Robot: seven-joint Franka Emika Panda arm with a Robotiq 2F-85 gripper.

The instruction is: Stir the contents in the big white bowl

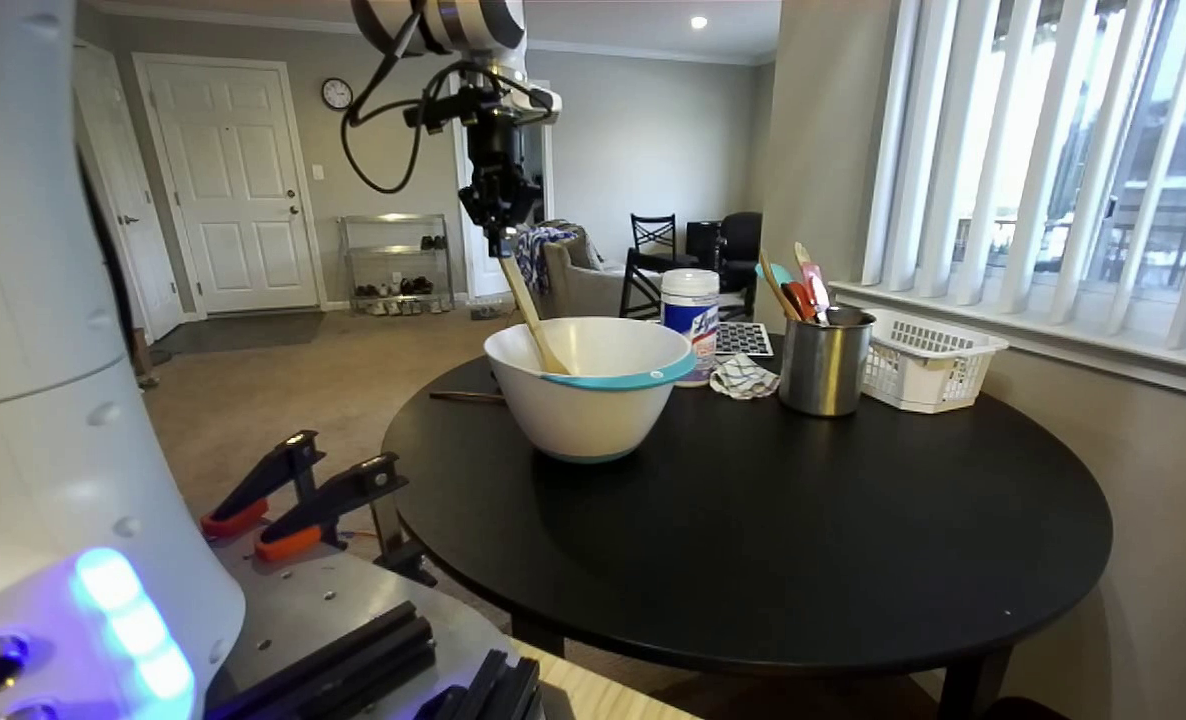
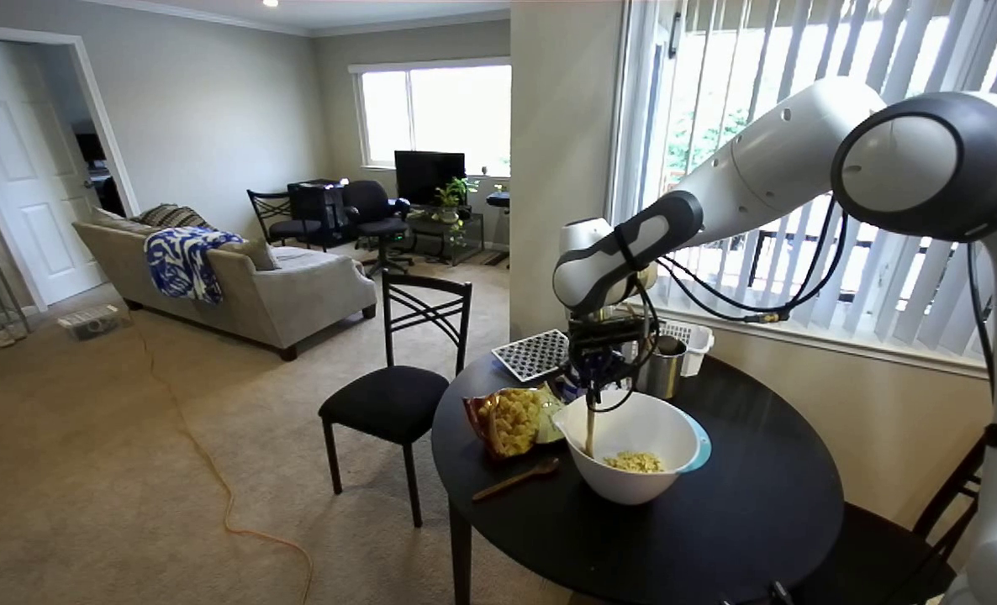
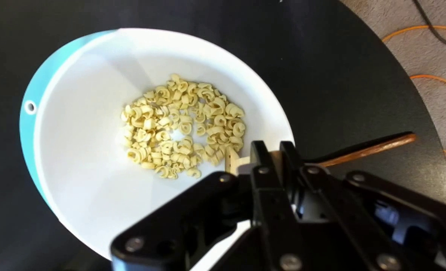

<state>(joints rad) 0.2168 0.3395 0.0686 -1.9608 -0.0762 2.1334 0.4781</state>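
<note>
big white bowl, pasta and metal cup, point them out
Big white bowl (image 1: pixel 596 415): in an exterior view, outer wall.
Pasta (image 3: pixel 185 128): in the wrist view, mid-pile.
Metal cup (image 1: pixel 825 370): in an exterior view, curved side.

In an exterior view, the bowl (image 1: pixel 593 420) hides all the pasta (image 3: pixel 219 131), one end of the brown spoon (image 1: pixel 465 397) and part of the canister (image 1: pixel 693 315); its near rim covers the tip of the spoon (image 1: pixel 525 305). The clock (image 1: pixel 336 93) is too small to read. In an exterior view, the right edge cuts off the arm (image 2: pixel 767 176); the gripper (image 2: pixel 591 393) masks much of the canister, fingertips indistinct. In the wrist view, the gripper obscures most of the spoon, one end of the brown spoon and part of the bowl's rim; the left edge cuts the table (image 3: pixel 339 75)
</note>
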